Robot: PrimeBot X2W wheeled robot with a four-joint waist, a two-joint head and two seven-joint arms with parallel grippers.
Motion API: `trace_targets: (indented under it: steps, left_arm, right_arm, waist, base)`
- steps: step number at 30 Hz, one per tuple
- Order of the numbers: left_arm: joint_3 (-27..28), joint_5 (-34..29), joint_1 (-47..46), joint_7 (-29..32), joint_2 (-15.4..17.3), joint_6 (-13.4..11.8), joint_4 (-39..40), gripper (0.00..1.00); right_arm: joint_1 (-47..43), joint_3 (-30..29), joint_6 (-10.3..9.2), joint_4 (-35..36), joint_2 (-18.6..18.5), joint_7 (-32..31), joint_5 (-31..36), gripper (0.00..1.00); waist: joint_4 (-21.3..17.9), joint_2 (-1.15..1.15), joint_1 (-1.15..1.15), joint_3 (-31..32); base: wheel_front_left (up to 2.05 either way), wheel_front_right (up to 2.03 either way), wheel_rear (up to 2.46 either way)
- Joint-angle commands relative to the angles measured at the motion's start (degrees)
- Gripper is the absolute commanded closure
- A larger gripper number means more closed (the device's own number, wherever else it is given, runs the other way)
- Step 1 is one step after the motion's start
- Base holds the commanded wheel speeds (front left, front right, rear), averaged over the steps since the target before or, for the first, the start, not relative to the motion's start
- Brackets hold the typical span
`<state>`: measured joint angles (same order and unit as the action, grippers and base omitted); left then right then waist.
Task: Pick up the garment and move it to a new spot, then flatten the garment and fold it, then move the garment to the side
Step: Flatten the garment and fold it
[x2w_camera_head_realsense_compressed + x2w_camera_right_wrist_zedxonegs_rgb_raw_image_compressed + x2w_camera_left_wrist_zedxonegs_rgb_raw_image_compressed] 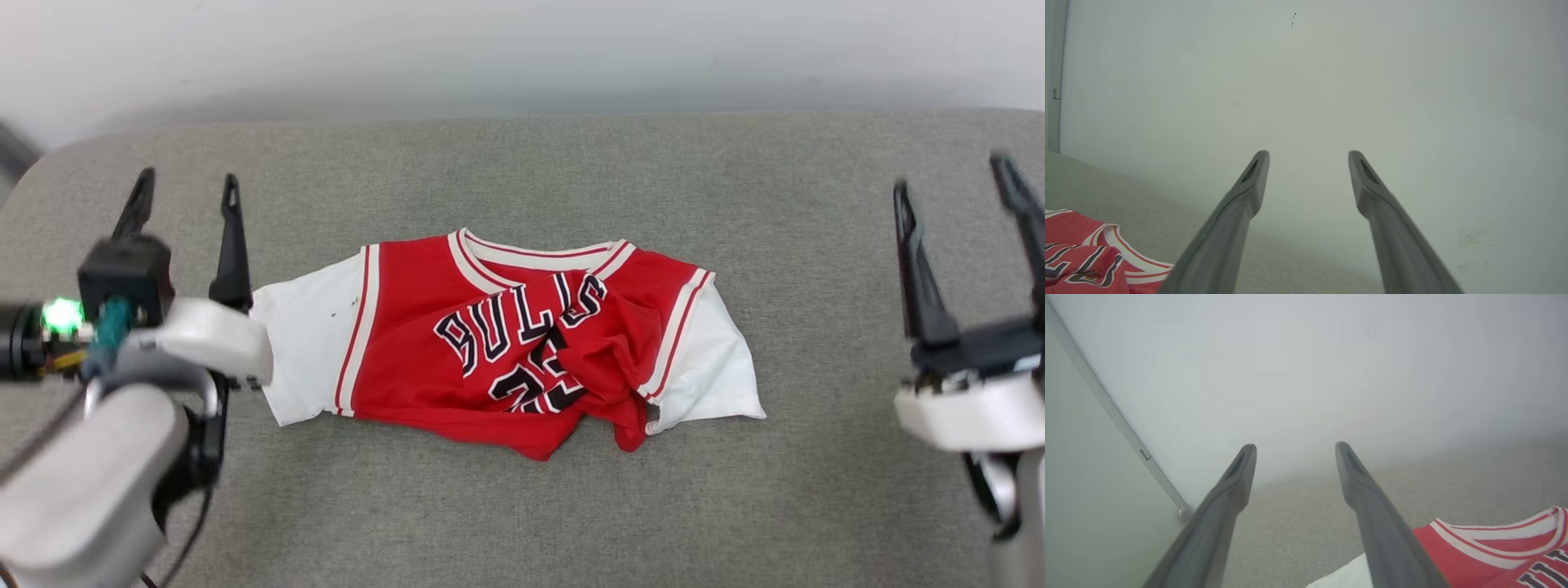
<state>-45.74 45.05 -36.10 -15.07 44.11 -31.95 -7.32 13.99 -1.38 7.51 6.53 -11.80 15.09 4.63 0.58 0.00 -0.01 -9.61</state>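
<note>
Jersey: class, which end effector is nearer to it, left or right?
Left. The left end effector sits close beside one side of the jersey; the right end effector stands well clear of the opposite side.

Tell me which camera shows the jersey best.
The head view: the whole garment shows, both sleeves, collar and crumpled front. The left wrist view catches its collar and a sleeve edge; the right wrist view, a lettered red corner.

I see a red Bulls jersey T-shirt [408, 327] with white sleeves, lying front-up and crumpled across its middle, centred on grey fabric surface [571, 163].
</note>
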Motion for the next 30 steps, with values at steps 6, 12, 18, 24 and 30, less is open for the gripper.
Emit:
trace_targets:
  steps: [6, 12, 18, 24, 30]
  left_arm:
    - [11.31, -9.59, 13.86, -0.12, -4.87, -5.09, 8.35, 0.00]
    - [20.81, -17.34, 24.04, -0.13, -12.10, -3.06, 11.61, 0.00]
    - [26.32, -23.36, 29.79, -0.14, -18.45, 1.22, 13.22, 0.00]
    - [30.12, -27.83, 31.70, -0.14, -23.72, 5.50, 13.06, 0.00]
    - [32.87, -32.13, 31.65, -0.14, -28.15, 8.89, 13.30, 0.00]
  right_arm:
    - [8.16, 8.29, -0.04, -5.83, -8.55, 0.06, -2.75, 0.00]
    - [14.83, 22.47, -0.04, -11.99, -17.82, -14.63, -14.12, 0.00]
    - [22.66, 39.24, -0.04, -9.23, -28.70, -31.65, -27.26, 0.00]
    - [31.05, 54.25, -0.04, -5.27, -35.61, -50.70, -41.05, 0.00]
    - [38.23, 64.31, -0.04, -5.21, -37.96, -59.98, -46.94, 0.00]
  waist:
    - [0.62, 0.00, 0.01, -0.54]
    - [1.55, 0.00, 0.01, -1.21]
    - [2.50, 0.00, 0.01, -2.58]
    - [3.67, 0.00, 0.01, -4.53]
    - [5.11, 0.00, 0.01, -7.84]
  base:
    - [0.00, 0.00, 0.00]
    - [0.00, 0.00, 0.00]
    - [0.00, 0.00, 0.00]
    - [0.00, 0.00, 0.00]
    - [0.00, 0.00, 0.00]
